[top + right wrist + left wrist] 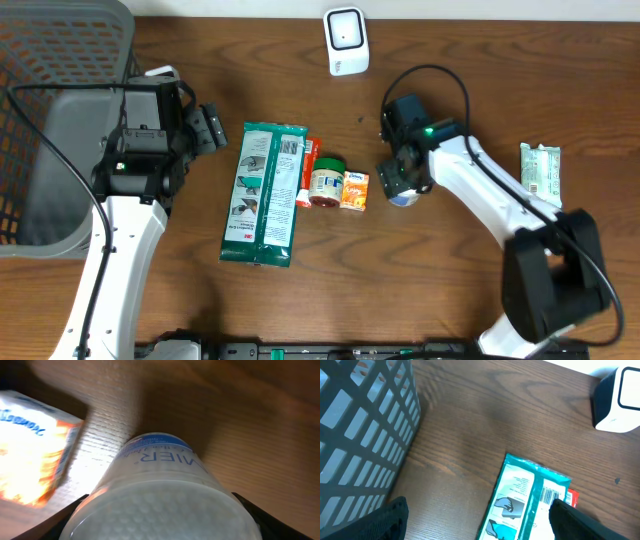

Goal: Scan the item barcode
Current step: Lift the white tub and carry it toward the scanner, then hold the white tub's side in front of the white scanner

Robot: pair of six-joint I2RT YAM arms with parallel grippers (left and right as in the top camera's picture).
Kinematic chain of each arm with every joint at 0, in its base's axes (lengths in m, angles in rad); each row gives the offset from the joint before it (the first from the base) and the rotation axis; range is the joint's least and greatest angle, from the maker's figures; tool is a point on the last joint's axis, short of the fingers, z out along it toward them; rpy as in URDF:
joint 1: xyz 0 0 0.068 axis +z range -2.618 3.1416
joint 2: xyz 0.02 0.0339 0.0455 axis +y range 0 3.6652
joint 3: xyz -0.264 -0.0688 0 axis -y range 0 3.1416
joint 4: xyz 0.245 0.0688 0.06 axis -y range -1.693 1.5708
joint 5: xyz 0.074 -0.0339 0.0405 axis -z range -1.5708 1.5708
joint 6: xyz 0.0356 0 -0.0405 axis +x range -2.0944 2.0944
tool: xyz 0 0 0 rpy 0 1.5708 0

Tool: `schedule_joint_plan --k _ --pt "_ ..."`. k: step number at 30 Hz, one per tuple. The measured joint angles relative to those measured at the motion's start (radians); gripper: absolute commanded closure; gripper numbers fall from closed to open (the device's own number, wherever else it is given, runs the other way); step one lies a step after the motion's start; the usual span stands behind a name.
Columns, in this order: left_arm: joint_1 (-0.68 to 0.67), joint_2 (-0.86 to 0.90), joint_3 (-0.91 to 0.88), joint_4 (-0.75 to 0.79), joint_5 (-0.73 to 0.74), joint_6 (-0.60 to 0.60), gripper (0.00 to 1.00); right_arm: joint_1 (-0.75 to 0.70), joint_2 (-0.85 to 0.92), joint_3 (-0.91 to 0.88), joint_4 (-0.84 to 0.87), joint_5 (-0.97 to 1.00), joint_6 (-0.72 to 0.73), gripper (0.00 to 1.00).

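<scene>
partly blurred, white bottle [160, 485] sits between right fingers [285, 527], base cropped.

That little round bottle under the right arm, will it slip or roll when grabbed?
Possibly: the bottle looks round and smooth, so it could slip in a grip or roll toward the orange box. Its pale plastic suggests light weight.

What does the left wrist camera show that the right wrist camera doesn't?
Only the left wrist view: the grey mesh basket, the green packet with its barcode, and the white scanner. Only the right wrist view: a white container with blue lettering, very close up, and an orange box beside it. Both: the brown wooden table.
</scene>
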Motion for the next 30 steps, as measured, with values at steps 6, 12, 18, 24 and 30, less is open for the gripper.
schedule_joint_plan --k 6,12,18,24,30 --pt "0.0 0.0 0.0 0.0 0.0 0.0 0.14 0.0 -0.214 0.0 -0.052 -0.021 0.01 0.31" --pt "0.0 0.0 0.0 0.0 0.0 0.0 0.14 0.0 -0.392 0.0 -0.106 -0.062 0.053 0.45" --pt "0.0 0.0 0.0 0.0 0.0 0.0 0.14 0.0 -0.437 0.076 -0.186 -0.134 0.092 0.73" --pt "0.0 0.0 0.0 0.0 0.0 0.0 0.14 0.0 -0.437 0.245 -0.109 -0.158 0.136 0.99" --pt "0.0 0.0 0.0 0.0 0.0 0.0 0.14 0.0 -0.441 0.286 0.021 -0.166 0.197 0.99"
